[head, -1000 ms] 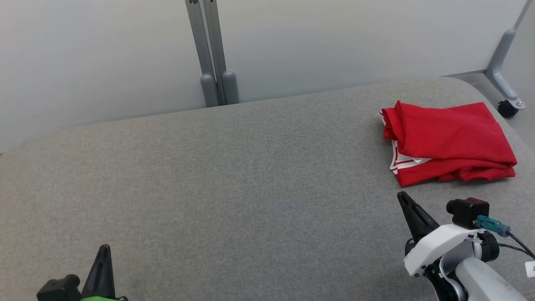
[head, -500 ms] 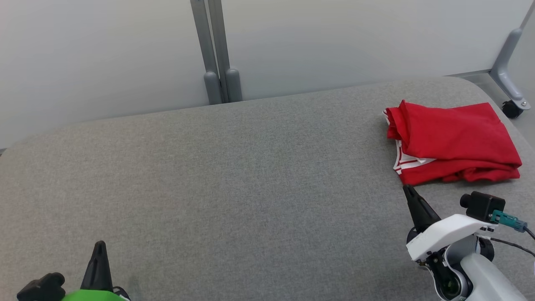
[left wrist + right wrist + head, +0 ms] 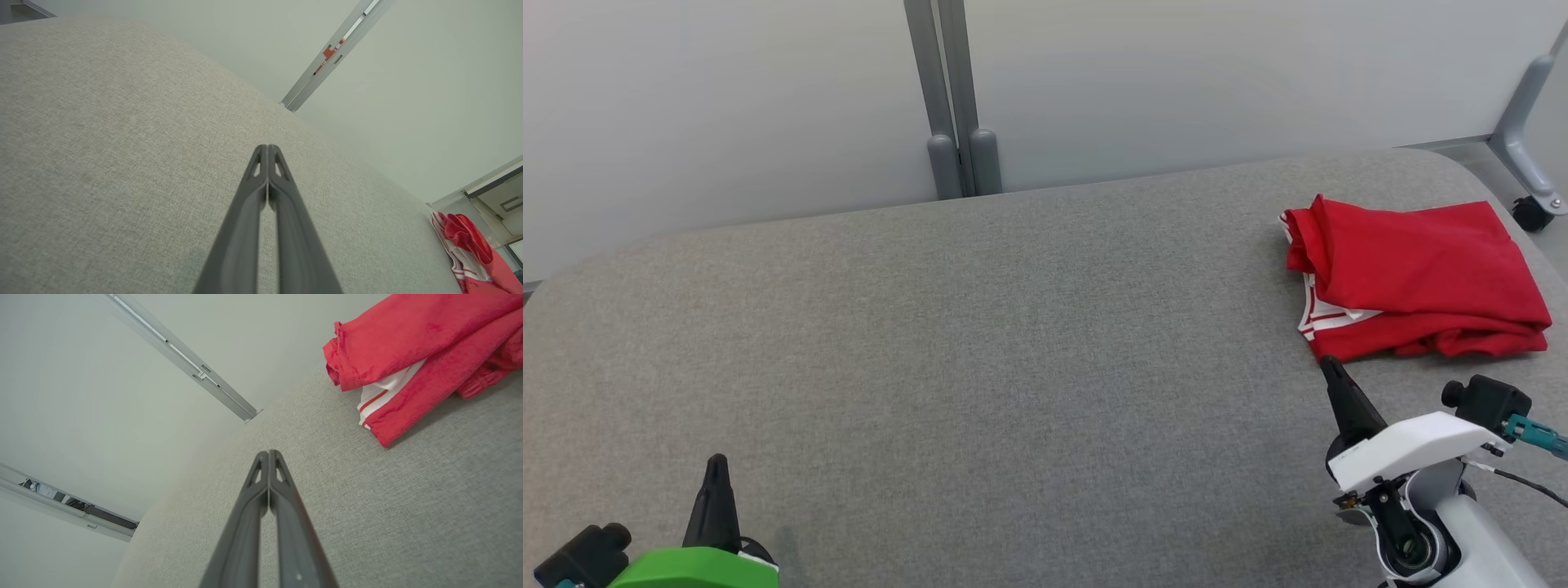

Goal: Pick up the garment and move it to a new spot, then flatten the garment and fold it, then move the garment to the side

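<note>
Garment (image 3: pixel 1417 273): red with white striped trim, lying as a folded, layered stack at the far right of the grey table (image 3: pixel 980 351), close to its rounded edge.

Head view: left gripper (image 3: pixel 716 467) is low at the near left, well apart from the garment. Right gripper (image 3: pixel 1330 365) is at the near right, its tip just short of the garment's near corner; whether they touch cannot be told. Both pairs of jaws are pressed together, holding nothing.

Left wrist view: fingers closed tip to tip over bare table, with the garment (image 3: pixel 466 241) at the lower right edge.

Right wrist view: fingers closed and empty. The garment (image 3: pixel 408 347) is near, at upper right, with trim showing between red layers and the lower fold slightly rumpled.

Assessment: the layout fits either a garment already folded and set aside, or a bundle waiting for pick-up. Either way, the right fingertip is best kept from snagging the near corner, so the layers are not dragged out of line.
</note>
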Robot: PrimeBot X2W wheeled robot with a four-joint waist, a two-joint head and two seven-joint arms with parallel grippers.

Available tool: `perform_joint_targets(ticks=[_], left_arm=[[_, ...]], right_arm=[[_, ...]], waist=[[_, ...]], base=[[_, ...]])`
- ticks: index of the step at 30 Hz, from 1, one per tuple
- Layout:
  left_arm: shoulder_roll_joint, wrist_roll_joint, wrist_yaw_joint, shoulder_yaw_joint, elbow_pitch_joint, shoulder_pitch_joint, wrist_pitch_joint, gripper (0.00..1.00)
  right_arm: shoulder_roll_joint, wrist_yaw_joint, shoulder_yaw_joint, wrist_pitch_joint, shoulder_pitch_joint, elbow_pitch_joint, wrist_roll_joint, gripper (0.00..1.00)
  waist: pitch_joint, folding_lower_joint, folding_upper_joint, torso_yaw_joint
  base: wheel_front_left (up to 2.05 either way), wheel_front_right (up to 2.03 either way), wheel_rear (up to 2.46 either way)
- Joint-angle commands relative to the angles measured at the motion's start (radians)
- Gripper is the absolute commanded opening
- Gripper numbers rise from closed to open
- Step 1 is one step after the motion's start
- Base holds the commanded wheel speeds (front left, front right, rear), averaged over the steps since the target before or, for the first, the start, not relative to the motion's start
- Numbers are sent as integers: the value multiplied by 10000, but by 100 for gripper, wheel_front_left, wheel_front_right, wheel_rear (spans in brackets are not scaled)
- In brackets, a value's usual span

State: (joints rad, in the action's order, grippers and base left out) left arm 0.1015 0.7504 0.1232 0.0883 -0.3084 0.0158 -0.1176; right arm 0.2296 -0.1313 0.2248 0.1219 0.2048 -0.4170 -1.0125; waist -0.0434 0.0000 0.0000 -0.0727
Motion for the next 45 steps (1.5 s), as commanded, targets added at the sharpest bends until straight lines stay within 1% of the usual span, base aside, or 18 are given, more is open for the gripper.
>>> perform_joint_targets(ticks=[1,23,45], left_arm=[[10,353,33,44,161,-342,75,0],[-148,2991,55,122,331,-660,791,0],[-295,5103,76,188,446,-913,1378,0]], right_arm=[[-19,3,-204,-94,30,216,-275,0],[-576,2,-1226,-814,-275,718,-2098,0],[-1043,3,-2061,-1407,-546,1118,-3583,0]], waist=[[9,0,0,13],[117,0,0,182],[225,0,0,351]], base=[[0,0,0],[0,0,0],[0,0,0]])
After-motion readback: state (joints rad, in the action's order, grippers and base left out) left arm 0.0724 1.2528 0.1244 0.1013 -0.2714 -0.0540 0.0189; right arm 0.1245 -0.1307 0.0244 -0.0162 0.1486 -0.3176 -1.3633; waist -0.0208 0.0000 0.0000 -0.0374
